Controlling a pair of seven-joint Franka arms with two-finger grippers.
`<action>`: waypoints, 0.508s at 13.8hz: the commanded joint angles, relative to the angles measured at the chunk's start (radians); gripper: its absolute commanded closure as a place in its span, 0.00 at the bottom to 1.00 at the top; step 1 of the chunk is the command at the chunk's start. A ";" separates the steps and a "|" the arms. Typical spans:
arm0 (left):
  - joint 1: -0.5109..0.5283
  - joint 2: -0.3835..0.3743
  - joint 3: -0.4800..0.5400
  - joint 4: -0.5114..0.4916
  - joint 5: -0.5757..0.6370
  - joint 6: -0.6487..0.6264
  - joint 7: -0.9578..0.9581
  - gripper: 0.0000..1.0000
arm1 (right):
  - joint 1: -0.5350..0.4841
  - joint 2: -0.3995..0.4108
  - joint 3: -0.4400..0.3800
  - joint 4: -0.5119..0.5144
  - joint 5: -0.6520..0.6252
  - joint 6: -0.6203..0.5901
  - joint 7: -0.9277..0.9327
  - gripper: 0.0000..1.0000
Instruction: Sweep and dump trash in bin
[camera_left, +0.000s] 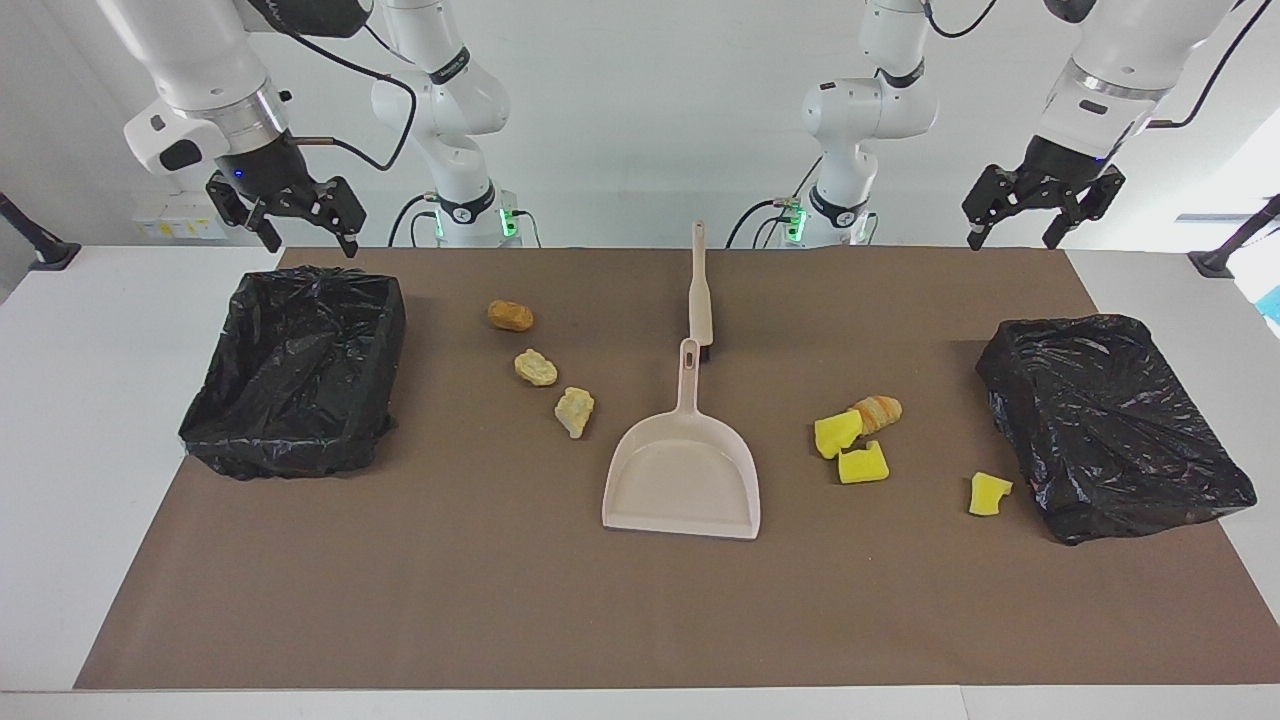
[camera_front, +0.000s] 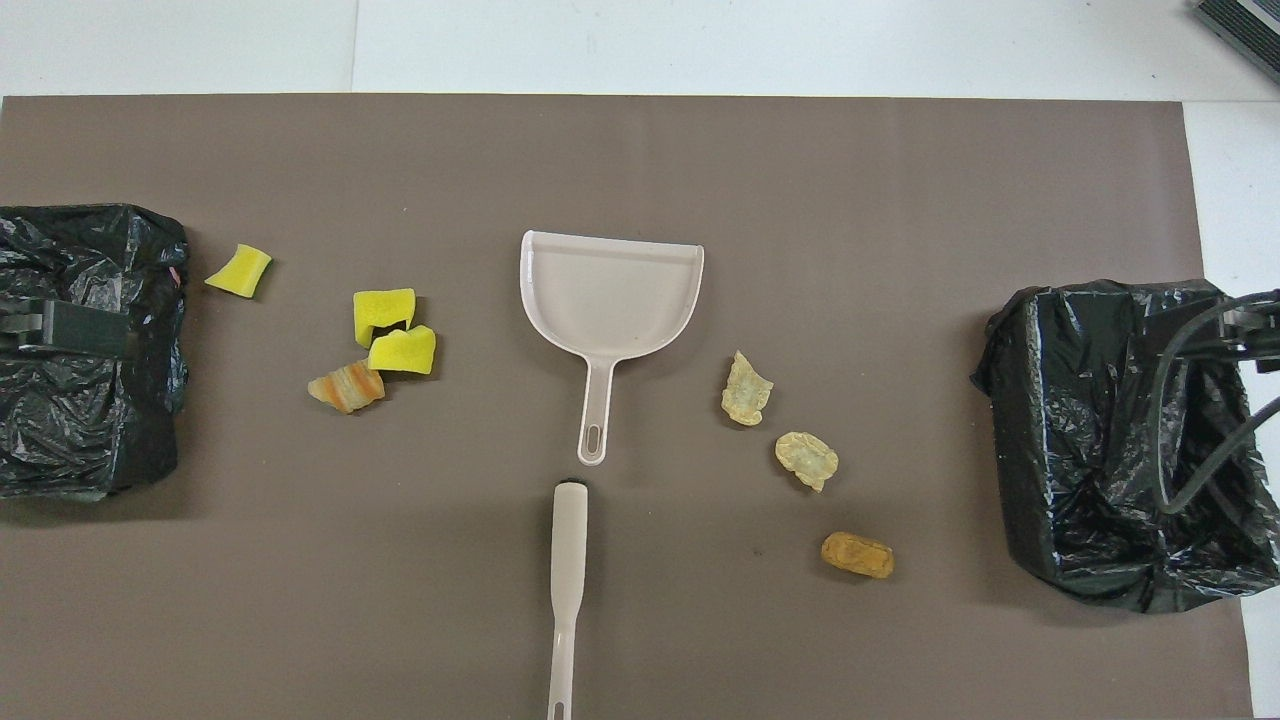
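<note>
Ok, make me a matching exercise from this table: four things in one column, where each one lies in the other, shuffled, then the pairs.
Things:
1. dustpan
2. brush
3. striped roll
4. brown lump

Places:
A. touching a yellow sponge chunk
B. mid-table, handle toward the robots
C. nearest the robots of three lumps toward the right arm's end
D. just nearer the robots than the dustpan's handle

Pairs: 1-B, 2-D, 3-A, 4-C

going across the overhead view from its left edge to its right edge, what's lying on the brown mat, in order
Black-lined bin → lone yellow sponge chunk → striped roll → dustpan → pale lump → second pale lump → brown lump → second black-lined bin. The two touching sponge chunks and the brush overlap neighbours, so they are left out.
</note>
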 joint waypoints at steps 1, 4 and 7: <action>0.010 -0.016 -0.003 -0.022 -0.015 0.020 0.016 0.00 | -0.001 -0.012 -0.003 -0.023 0.018 0.014 -0.014 0.00; 0.010 -0.017 -0.003 -0.024 -0.015 0.019 0.015 0.00 | 0.006 -0.012 -0.001 -0.025 0.021 0.034 -0.024 0.00; 0.007 -0.017 -0.003 -0.024 -0.015 0.019 0.013 0.00 | 0.006 -0.012 -0.001 -0.028 0.021 0.036 -0.026 0.00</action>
